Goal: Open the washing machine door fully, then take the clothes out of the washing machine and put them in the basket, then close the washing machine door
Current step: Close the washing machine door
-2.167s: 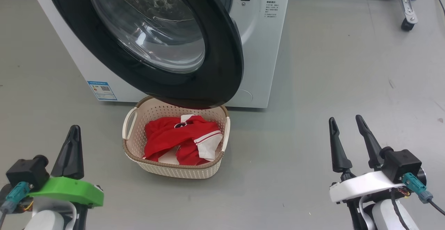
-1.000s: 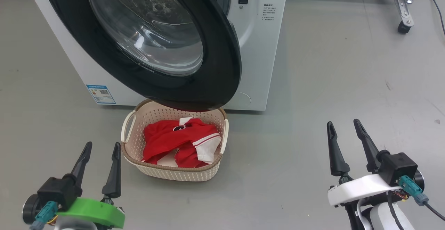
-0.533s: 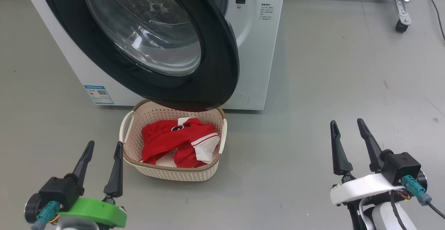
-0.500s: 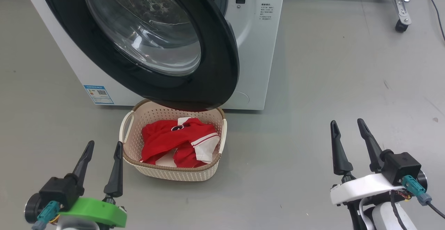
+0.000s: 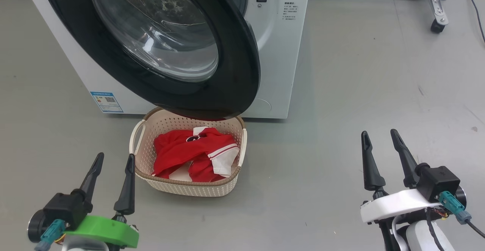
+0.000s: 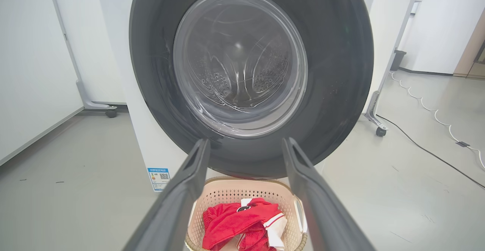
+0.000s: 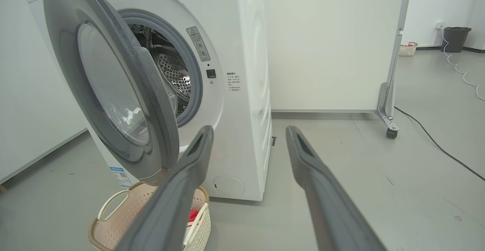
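The washing machine (image 5: 276,54) stands ahead with its black washing machine door (image 5: 242,69) partly swung out over the basket (image 5: 189,186). In the right wrist view the door (image 7: 113,91) hangs ajar before the drum mouth. Red clothes (image 5: 193,154) with white trim lie in the cream basket, also visible as clothes (image 6: 242,222) in the basket (image 6: 288,198) between my left fingers. My left gripper (image 5: 115,159) is open near the basket's left side, holding nothing. My right gripper (image 5: 379,135) is open over bare floor to the right.
Grey floor surrounds the machine. A white panel on a castor (image 5: 436,26) stands behind at the right, with a cable (image 6: 428,110) trailing on the floor. A blue sticker (image 5: 106,101) marks the machine's lower front. A dark bin (image 7: 456,38) stands far back.
The head view has drifted slightly, shifting the whole scene a little left. Earlier the left gripper opened and moved sideways, so both fingers show; since a second ago both grippers hold nearly still.
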Tool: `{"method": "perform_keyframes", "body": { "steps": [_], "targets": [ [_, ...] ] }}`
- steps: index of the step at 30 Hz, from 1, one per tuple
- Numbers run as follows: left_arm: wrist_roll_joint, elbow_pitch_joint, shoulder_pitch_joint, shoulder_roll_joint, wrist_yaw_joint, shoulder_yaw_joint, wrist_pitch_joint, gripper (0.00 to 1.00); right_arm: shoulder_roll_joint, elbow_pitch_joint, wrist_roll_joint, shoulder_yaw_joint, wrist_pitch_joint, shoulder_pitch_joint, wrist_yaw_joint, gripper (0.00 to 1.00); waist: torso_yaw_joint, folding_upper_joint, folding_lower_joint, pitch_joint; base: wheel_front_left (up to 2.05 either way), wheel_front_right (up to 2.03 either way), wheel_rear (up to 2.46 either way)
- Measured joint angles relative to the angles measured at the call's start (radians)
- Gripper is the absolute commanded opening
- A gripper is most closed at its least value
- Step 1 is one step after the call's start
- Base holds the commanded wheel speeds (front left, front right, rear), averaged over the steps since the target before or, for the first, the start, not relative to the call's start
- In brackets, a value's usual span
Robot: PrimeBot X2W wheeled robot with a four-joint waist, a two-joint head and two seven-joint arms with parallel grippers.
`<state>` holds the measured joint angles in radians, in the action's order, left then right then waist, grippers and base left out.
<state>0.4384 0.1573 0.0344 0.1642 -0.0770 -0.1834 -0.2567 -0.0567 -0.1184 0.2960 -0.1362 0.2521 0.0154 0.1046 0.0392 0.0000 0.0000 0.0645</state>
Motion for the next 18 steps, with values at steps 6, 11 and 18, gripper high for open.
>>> {"method": "perform_keyframes", "body": {
  "steps": [6, 11, 18],
  "targets": [
    [-0.001, 0.002, 0.0, -0.007, -0.006, 0.009, 0.0, 1.0, 0.001, 0.0, 0.0, 0.001, 0.0, 0.0, 0.0, 1.0, 0.0, 0.0, 0.0, 0.002, 0.0, 0.0, 0.0],
    [-0.018, 0.004, 0.0, -0.012, -0.013, 0.011, 0.0, 1.0, 0.002, 0.001, 0.0, 0.002, 0.0, 0.0, 0.0, 1.0, 0.0, 0.0, 0.0, 0.004, 0.0, 0.0, 0.0],
    [-0.028, 0.008, 0.0, -0.018, -0.016, 0.016, 0.0, 1.0, 0.005, 0.006, -0.005, 0.006, 0.0, 0.0, 0.0, 0.0, 0.0, 0.0, 0.0, 0.006, 0.0, 0.0, 0.0]
  ]
}}
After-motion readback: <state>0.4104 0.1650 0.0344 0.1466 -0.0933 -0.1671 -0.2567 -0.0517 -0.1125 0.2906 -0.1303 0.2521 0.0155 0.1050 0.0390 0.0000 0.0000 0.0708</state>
